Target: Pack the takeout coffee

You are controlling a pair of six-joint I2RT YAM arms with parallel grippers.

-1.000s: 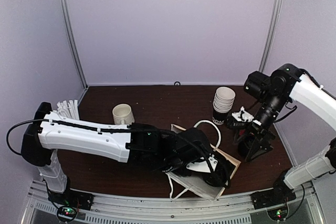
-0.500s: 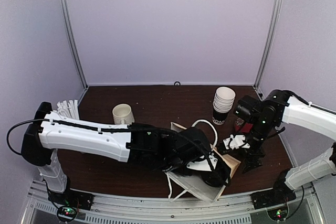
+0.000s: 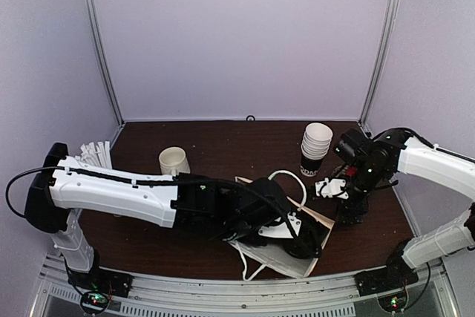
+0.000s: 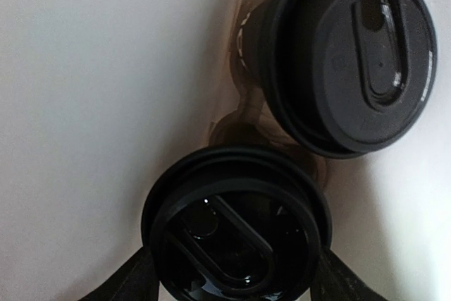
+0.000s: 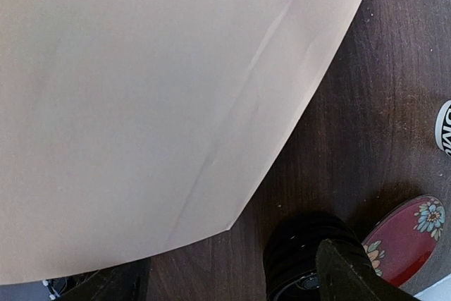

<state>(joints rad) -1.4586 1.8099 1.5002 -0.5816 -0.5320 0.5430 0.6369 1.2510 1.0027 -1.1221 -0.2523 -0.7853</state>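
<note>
A: Any legible writing?
B: White lettering on the black bottom cup of the cup stack (image 3: 315,155), toward the bench's (image 5: 338,103) far right corner. It is too small to read.
A: Takeout coffee?
B: Both are inside the white bag (image 3: 286,263) at the near edge. The near cup (image 4: 236,234) has a glossy black lid and is clamped by the left gripper (image 4: 234,276). The far cup (image 4: 352,54) sits just beside it, with a matte lid.
A: Right gripper (image 5: 225,278)?
B: Jaws wide, grasping nothing, beside the bag.

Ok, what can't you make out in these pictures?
Top view: nearer cup and farther cup, hidden inside the paper bag under the left arm.
Left wrist view: their lids hide sides and lettering.
Right wrist view: black round object, red floral item, cut off by the edge.
</note>
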